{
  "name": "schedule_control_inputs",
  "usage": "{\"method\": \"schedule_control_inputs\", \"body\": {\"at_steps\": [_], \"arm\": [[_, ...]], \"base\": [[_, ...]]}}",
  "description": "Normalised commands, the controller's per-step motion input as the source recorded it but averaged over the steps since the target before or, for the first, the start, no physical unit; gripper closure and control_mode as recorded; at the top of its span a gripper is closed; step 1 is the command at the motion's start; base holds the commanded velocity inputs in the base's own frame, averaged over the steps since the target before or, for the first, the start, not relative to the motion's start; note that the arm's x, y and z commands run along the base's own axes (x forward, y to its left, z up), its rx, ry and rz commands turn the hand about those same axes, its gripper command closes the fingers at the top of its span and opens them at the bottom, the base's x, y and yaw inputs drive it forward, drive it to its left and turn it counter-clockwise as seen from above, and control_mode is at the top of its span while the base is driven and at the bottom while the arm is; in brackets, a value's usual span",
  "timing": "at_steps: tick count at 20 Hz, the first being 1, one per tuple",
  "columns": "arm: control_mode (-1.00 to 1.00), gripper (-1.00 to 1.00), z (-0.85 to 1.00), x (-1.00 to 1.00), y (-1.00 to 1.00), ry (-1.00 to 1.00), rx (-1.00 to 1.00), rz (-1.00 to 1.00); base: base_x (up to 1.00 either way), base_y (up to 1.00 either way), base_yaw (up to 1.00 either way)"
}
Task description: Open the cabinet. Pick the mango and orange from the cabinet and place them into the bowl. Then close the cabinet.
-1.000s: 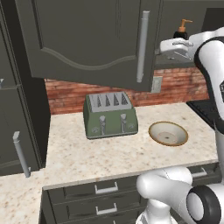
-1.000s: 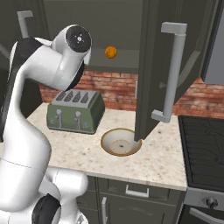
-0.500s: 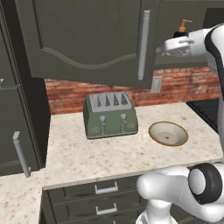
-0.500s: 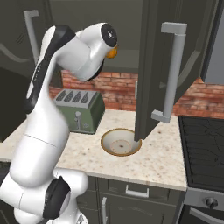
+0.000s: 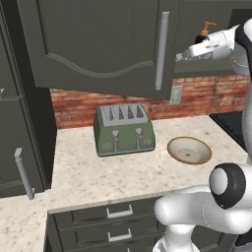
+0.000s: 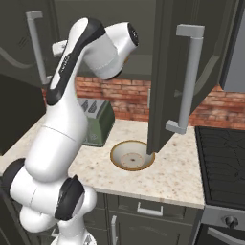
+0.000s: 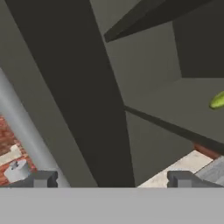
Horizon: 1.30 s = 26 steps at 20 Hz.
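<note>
The cabinet [image 5: 98,44] stands with both doors swung open; the left door's silver handle [image 5: 162,49] faces me, and the right door [image 6: 167,72] hangs over the counter. My arm [image 5: 211,45] reaches up and left into the opening. In the hand view my gripper [image 7: 113,179] is open with nothing between its fingertips [image 7: 41,179], and it looks past a dark door edge [image 7: 87,109] at the shelf. The green-yellow mango [image 7: 217,100] lies on that shelf at the far right. The orange is hidden behind my arm. The bowl [image 5: 189,150] sits on the counter, below the right door [image 6: 132,155].
A green toaster [image 5: 123,129] stands against the brick wall left of the bowl. A pump bottle [image 5: 205,30] sits in the cabinet beside my arm. A tall dark cabinet [image 5: 22,147] bounds the counter on the left, a stove [image 6: 220,158] on the right.
My arm has swung up and across toward the cabinet opening and now covers the orange in the right base view. The hand has turned and drawn back a little to the right. The jaws stayed open.
</note>
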Motion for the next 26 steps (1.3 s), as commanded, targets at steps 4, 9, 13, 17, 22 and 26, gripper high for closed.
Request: {"method": "schedule_control_inputs", "body": {"at_steps": [4, 9, 13, 17, 22, 26], "arm": [[-1.0, -1.0, -0.24, 0.0, 0.57, -0.05, 0.0, 0.28], [-1.0, -1.0, -0.21, 0.0, 0.61, -0.07, -0.01, 0.27], [-1.0, -1.0, -0.16, -0.02, 0.66, -0.13, -0.04, 0.23], [-1.0, -1.0, -0.17, -0.16, 0.7, -0.18, -0.06, 0.19], [-1.0, -1.0, -0.18, -0.34, 0.67, -0.21, -0.06, 0.15], [-1.0, -1.0, -0.08, -0.47, 0.48, -0.23, -0.03, 0.11]], "base": [[0.0, 0.0, 0.0], [0.0, 0.0, 0.0], [0.0, 0.0, 0.0], [0.0, 0.0, 0.0], [0.0, 0.0, 0.0], [0.0, 0.0, 0.0]]}}
